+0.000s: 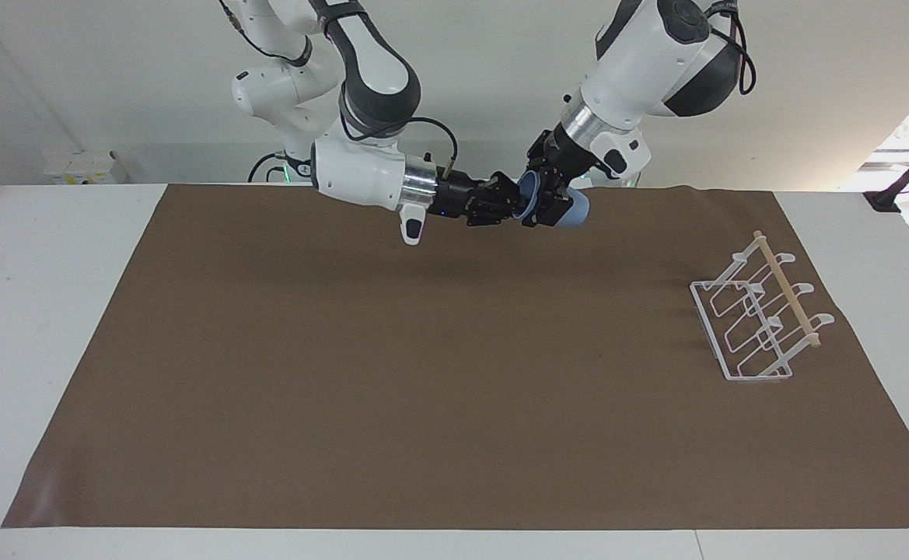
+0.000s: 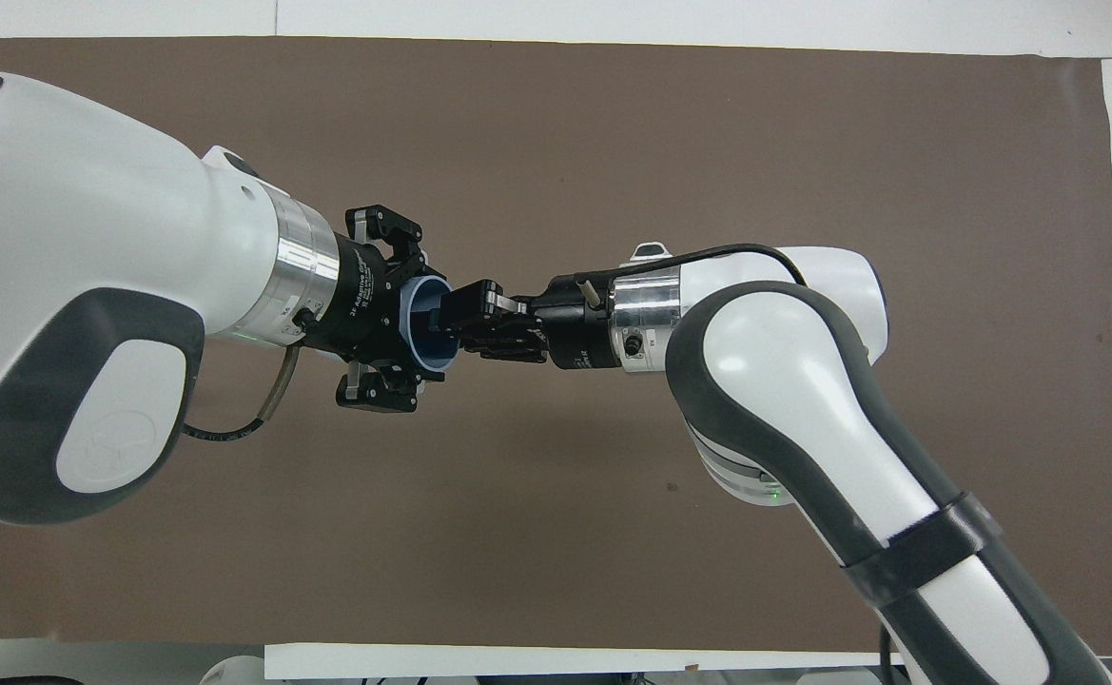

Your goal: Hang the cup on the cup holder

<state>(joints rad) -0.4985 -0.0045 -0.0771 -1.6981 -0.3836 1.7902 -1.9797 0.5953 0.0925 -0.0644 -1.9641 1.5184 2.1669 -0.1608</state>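
The light-blue cup (image 1: pixel 575 210) (image 2: pixel 425 354) hangs on its side in the air over the middle of the mat, its mouth turned toward the right arm. My left gripper (image 1: pixel 545 204) (image 2: pixel 399 319) is shut on the cup's body. My right gripper (image 1: pixel 512 206) (image 2: pixel 451 312) sits at the cup's mouth, its tip reaching just inside the rim. The white wire cup holder (image 1: pixel 787 295) with its wooden dowel stands on the mat toward the left arm's end of the table, well apart from both grippers. It is hidden beneath the left arm in the overhead view.
A brown mat (image 1: pixel 423 373) (image 2: pixel 613 143) covers most of the white table (image 1: pixel 50 311). Both arms meet in the air above the middle of the mat.
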